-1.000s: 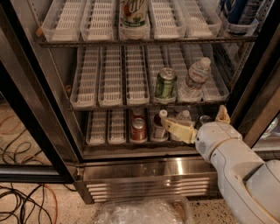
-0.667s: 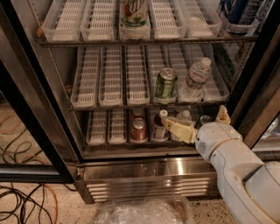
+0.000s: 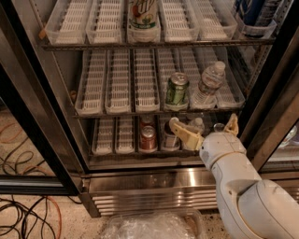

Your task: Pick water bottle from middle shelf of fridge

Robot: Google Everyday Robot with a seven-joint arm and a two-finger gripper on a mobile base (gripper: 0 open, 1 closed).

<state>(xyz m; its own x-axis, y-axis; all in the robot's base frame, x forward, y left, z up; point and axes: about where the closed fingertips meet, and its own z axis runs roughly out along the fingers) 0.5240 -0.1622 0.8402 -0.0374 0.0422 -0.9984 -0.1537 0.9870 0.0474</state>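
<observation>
The water bottle [image 3: 207, 86] is clear and ribbed with a white cap. It stands tilted in a right-hand lane of the middle shelf [image 3: 121, 88], right of a green soda can [image 3: 177, 90]. My gripper [image 3: 202, 125] is below that shelf, in front of the bottom shelf's right side. Its two tan fingers [image 3: 183, 133] are spread wide apart and hold nothing. The white arm reaches in from the lower right. The fridge [image 3: 140, 179] stands open, with its steel louvred base below.
A can [image 3: 143, 14] stands on the top shelf. A red can [image 3: 148, 138] and a dark bottle [image 3: 170, 136] stand on the bottom shelf. The black door frame [image 3: 275, 93] is close on the right. Cables [image 3: 23, 205] lie on the floor at left; crumpled plastic [image 3: 149, 226] lies below.
</observation>
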